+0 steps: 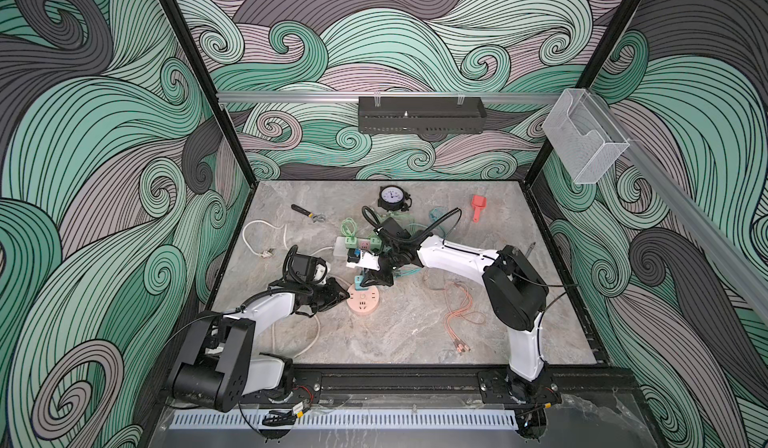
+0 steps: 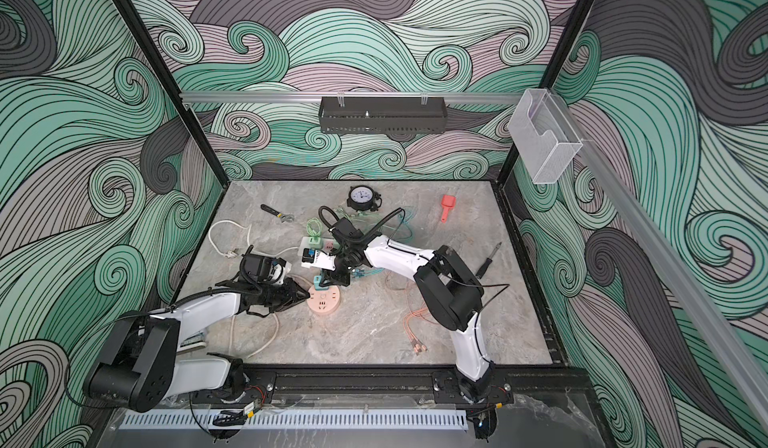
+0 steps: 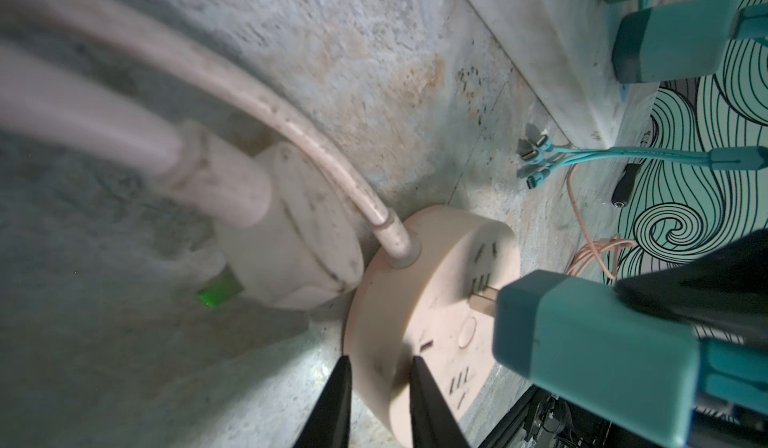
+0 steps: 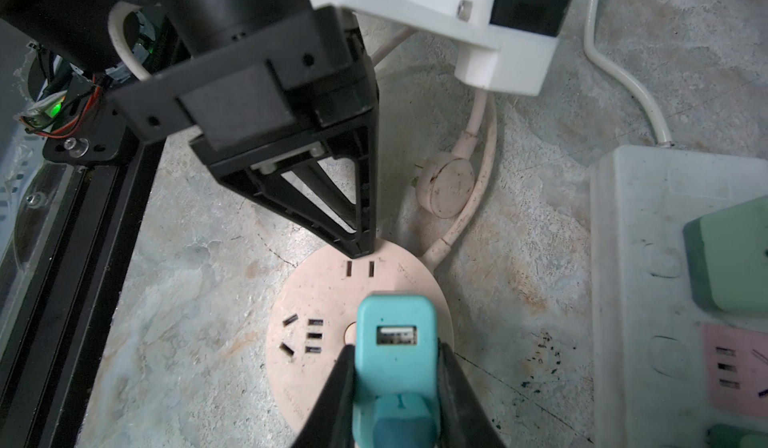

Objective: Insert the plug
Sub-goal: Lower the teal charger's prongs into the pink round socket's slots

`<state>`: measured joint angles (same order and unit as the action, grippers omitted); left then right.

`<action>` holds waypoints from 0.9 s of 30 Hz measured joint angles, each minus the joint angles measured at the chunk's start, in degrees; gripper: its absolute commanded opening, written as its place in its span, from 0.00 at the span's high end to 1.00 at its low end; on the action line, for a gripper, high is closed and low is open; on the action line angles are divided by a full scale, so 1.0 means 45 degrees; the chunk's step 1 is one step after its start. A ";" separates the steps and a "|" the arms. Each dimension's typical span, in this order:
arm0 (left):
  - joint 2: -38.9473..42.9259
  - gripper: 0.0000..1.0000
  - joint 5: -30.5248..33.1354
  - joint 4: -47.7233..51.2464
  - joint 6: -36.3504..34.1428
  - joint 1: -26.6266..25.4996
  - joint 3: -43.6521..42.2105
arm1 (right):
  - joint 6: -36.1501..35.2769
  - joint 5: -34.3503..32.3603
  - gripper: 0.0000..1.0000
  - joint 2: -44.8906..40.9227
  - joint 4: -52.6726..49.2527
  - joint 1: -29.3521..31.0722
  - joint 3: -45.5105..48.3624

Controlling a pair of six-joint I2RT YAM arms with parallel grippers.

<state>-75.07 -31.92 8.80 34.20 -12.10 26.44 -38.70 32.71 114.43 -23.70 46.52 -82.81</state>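
Underneath, grey marbled tabletop [image 1: 395, 334]; swirl-patterned walls [image 1: 104, 134].

The left gripper [image 3: 380, 363] had its fingertips on either side of the near rim of the round pink socket [image 3: 436, 300], which lay on the surface [image 3: 374, 72]. A teal plug [image 3: 590, 350] faced the socket, and a metal prong bridged the gap between them. A cream cord [image 3: 291, 134] entered the socket's side wall.

The left arm [image 1: 270, 307] and right arm [image 1: 457, 255] have white shells, black joint housings and black corrugated cables [image 1: 451, 213]. The fingers [image 4: 368, 209] are black open triangular frames. A white bracket [image 4: 478, 30] carries a silver screw [image 4: 464, 8].
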 measured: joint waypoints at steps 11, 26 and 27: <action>-0.0131 0.76 -0.0005 -0.0262 -0.0053 -0.0010 0.0000 | 0.0165 -0.0223 0.96 0.0000 0.0000 -0.0083 0.0000; -0.0228 0.77 -0.0005 -0.0384 -0.0063 -0.0010 0.0000 | -0.0525 -0.1146 0.96 0.0053 -0.0141 0.0117 0.0121; -0.0233 0.77 0.0000 -0.0398 -0.0063 -0.0010 0.0000 | -0.0597 -0.1180 0.96 0.0078 -0.0151 0.0121 0.0117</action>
<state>-76.12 -31.92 7.01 33.91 -12.14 26.44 -41.39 27.40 114.78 -24.38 47.07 -82.28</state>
